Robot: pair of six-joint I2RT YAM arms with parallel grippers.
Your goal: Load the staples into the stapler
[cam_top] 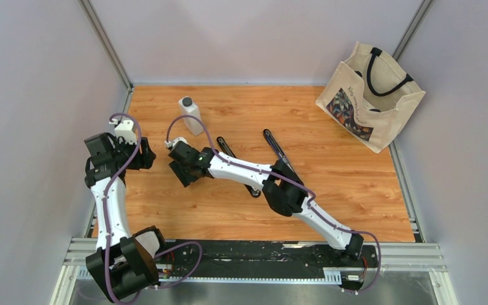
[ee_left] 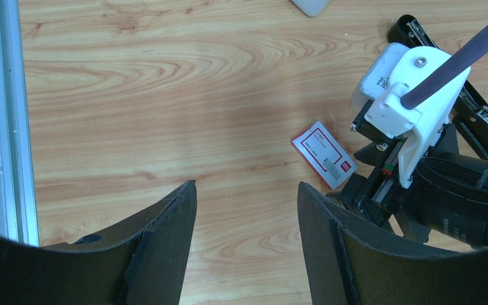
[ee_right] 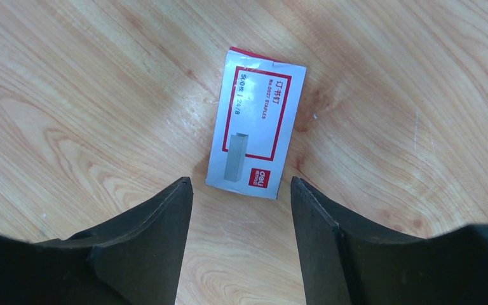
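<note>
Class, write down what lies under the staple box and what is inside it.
Under the staple box is the wooden table; it lies flat below the open right gripper. Its printed top covers the inside, so no staples show.

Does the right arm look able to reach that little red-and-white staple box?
Probably yes: the right gripper hangs directly over the staple box with its jaws open. The box lies flat on the bare wooden table, and nothing sits between them.

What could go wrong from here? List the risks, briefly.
1. The staples box lies flat on the table; the open right gripper may push it instead of gripping it.
2. The right arm crosses above the open stapler and could knock it.
</note>
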